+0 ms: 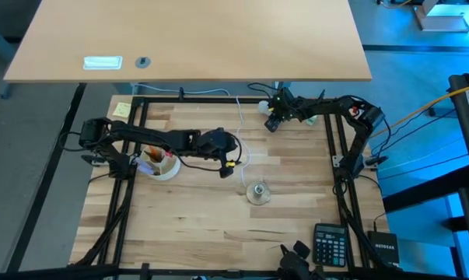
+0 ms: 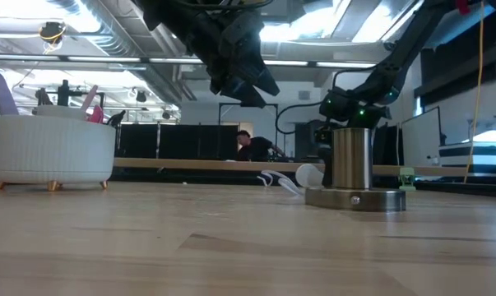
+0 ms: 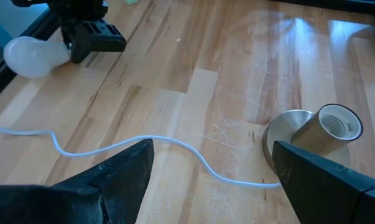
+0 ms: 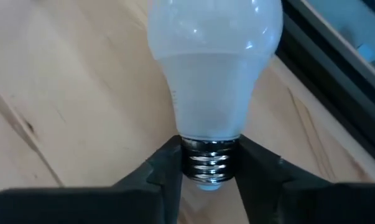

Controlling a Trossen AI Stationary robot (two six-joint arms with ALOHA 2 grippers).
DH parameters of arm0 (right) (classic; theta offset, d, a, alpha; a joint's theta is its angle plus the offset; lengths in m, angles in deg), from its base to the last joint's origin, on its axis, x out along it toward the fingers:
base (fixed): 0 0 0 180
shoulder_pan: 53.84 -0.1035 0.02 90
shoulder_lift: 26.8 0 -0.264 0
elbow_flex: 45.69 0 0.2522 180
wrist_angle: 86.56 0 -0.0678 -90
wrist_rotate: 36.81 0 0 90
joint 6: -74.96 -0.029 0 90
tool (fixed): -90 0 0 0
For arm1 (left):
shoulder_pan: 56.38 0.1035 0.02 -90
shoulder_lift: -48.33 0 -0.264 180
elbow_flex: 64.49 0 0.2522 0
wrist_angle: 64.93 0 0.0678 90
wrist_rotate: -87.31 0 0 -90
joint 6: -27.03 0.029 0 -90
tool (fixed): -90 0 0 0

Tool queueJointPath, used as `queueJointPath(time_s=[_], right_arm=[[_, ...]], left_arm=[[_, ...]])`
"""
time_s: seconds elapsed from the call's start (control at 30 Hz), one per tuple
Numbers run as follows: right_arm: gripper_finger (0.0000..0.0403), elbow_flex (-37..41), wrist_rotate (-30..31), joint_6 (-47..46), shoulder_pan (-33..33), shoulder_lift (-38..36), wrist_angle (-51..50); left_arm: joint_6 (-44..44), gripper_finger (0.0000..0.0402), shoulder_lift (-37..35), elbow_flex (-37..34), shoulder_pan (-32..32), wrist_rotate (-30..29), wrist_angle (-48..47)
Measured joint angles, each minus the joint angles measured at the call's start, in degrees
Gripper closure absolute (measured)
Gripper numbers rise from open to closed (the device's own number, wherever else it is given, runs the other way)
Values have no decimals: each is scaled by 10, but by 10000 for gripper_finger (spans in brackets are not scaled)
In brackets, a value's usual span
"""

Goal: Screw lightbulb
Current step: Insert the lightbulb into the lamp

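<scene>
Pickup is the step in hand. High view: right gripper (image 1: 271, 118) sits at the table's (image 1: 195, 225) far edge on the bulb (image 1: 262, 103); left gripper (image 1: 228, 159) hovers mid-table, near the socket (image 1: 257, 191).

Low view: socket stands upright, with open board around it.

Left wrist view: left fingers (image 3: 122, 171) gape wide, empty.

Right wrist view: right fingers (image 4: 165, 171) pinch the bulb's screw base. Next comes a lift clear of the frame rail (image 4: 336, 56), then a handover to the left gripper.

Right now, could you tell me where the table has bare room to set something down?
The widest bare wood lies along the near edge, between the socket and the calculator, and left of them. It is crowded at the far edge, where the right gripper closes on the lightbulb, and around the white pot.
</scene>
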Motion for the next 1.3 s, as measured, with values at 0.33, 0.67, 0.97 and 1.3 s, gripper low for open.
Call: queueJointPath(time_s=[0.33, 0.67, 0.97, 1.3], right_arm=[[294, 1, 2, 37, -29, -90, -17], [294, 1, -4, 27, -191, -275, -118], [294, 115, 0, -57, -336, -425, -1], [294, 197, 54, -89, -477, -470, 202]], left_arm=[[11, 84, 0, 0, 1, 0, 1], [30, 84, -21, 0, -3, -1, 3], [30, 84, -101, 0, -18, -17, 76], [14, 84, -90, 0, -50, -18, 229]])
